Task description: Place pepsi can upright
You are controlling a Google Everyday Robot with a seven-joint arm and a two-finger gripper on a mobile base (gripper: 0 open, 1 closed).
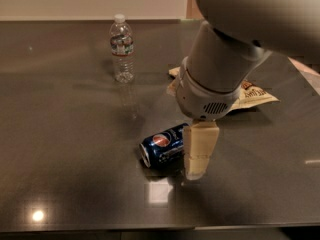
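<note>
The pepsi can (163, 146) lies on its side on the dark table (65, 149), its silver end facing front left. It is dark blue with a round red-white-blue logo. My gripper (196, 170) hangs from the big grey arm and reaches down at the can's right end. Its cream-coloured finger (199, 149) covers that end of the can. I cannot tell whether the finger touches the can.
A clear plastic water bottle (122, 48) stands upright at the back left. A snack bag (250, 94) lies behind the arm at the right, partly hidden by it. The table's front edge runs along the bottom of the view.
</note>
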